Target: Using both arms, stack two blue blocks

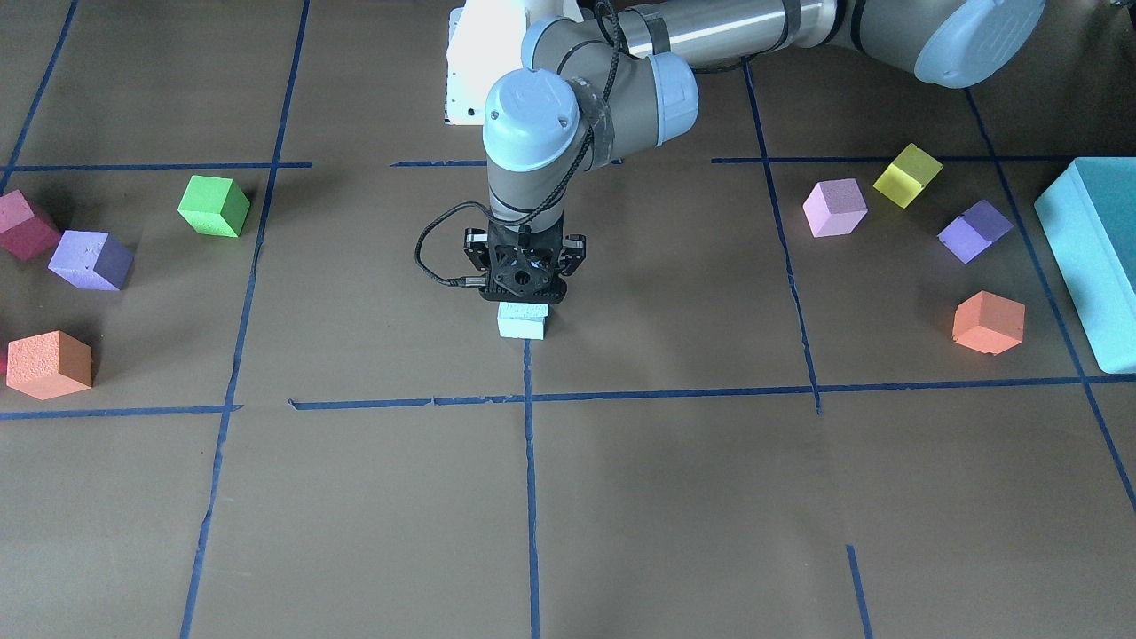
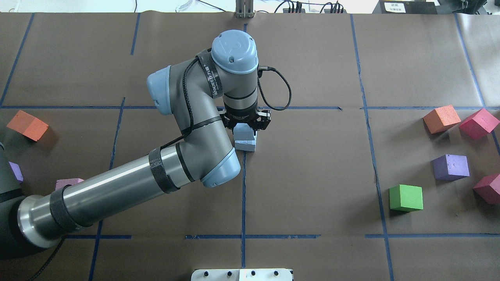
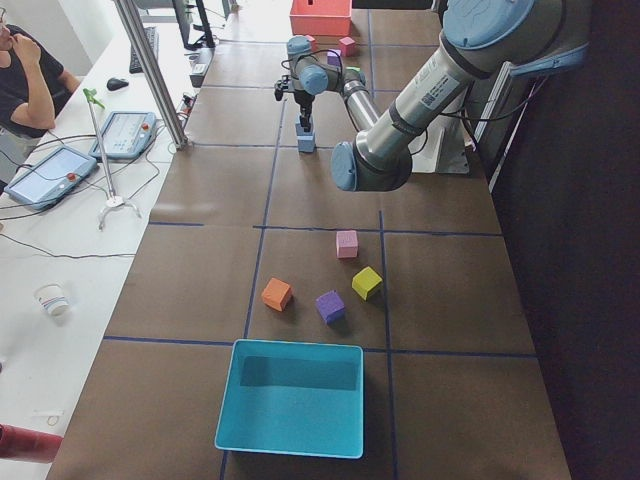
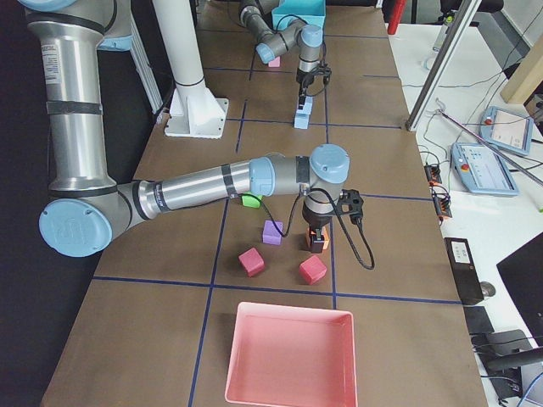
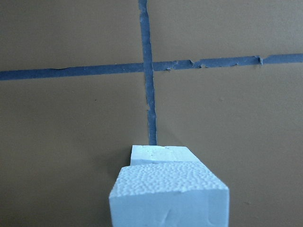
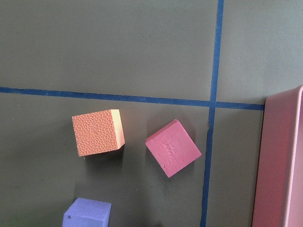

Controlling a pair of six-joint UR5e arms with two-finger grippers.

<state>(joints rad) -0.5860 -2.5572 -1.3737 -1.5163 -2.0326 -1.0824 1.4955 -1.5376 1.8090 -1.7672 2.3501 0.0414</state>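
The left claw (image 2: 245, 127) clamps the upper blue block (image 2: 243, 133), over the lower blue block (image 2: 246, 146), whether seated yet: cannot tell; release remains. The right claw (image 4: 316, 241): empty; open or closed, cannot tell.

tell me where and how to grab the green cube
Grip the green cube across two opposite side faces, coming straight down from above with the fingers square to those faces. It sits flat with its top face level. It stands apart from the purple cube and the dark red cube, so every side looks free.
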